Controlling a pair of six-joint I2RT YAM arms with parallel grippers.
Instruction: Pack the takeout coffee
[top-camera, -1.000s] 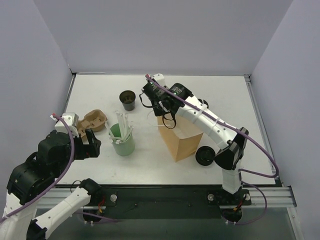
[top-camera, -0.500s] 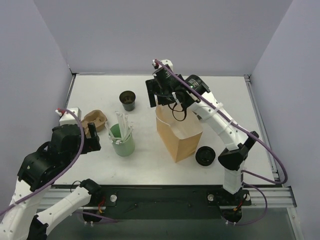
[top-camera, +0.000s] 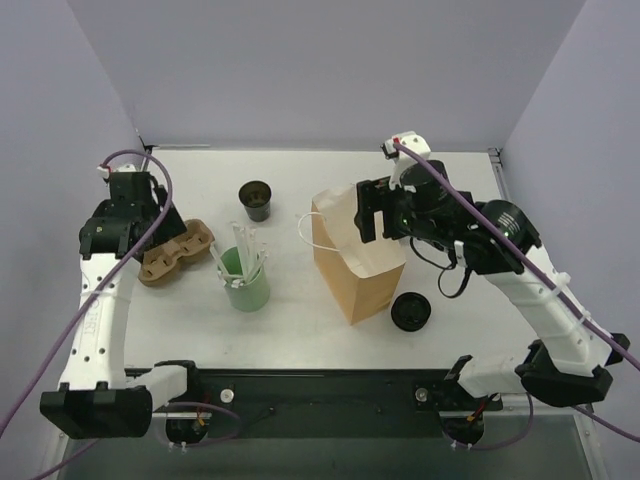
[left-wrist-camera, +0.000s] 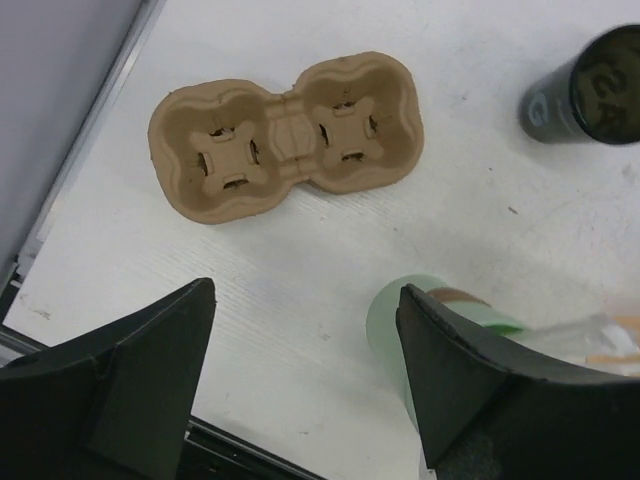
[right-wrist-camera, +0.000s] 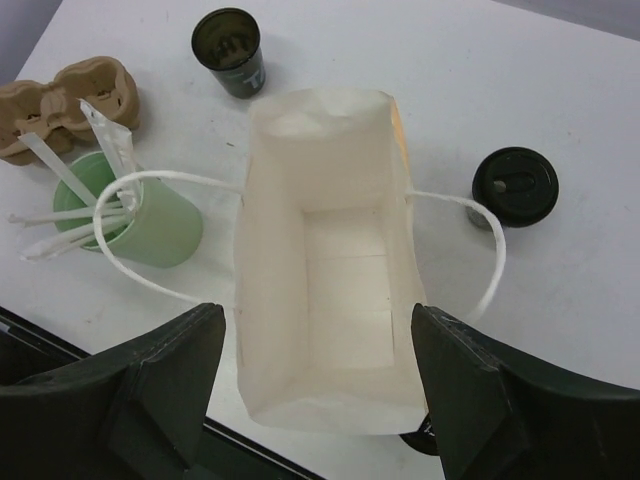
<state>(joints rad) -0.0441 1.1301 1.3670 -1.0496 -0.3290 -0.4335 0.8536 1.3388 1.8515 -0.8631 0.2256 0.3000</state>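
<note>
The takeout coffee cup (top-camera: 255, 200) stands upright on the tabletop (top-camera: 200, 170), toward the far edge and left of centre, with nothing gripping it. Nearer the near edge is a green cup (top-camera: 247, 285) holding white sticks. Toward the left edge lies a brown two-cup carrier (top-camera: 177, 251). To the coffee's right an open paper bag (top-camera: 355, 265) stands, its inside bare in the right wrist view. A flat black lid (top-camera: 410, 311) lies by the bag's near right corner. The right gripper (right-wrist-camera: 315, 330) hangs over the bag mouth, jaws spread and empty. The left gripper (left-wrist-camera: 303, 330) hovers beside the carrier, jaws wide apart and empty.
</note>
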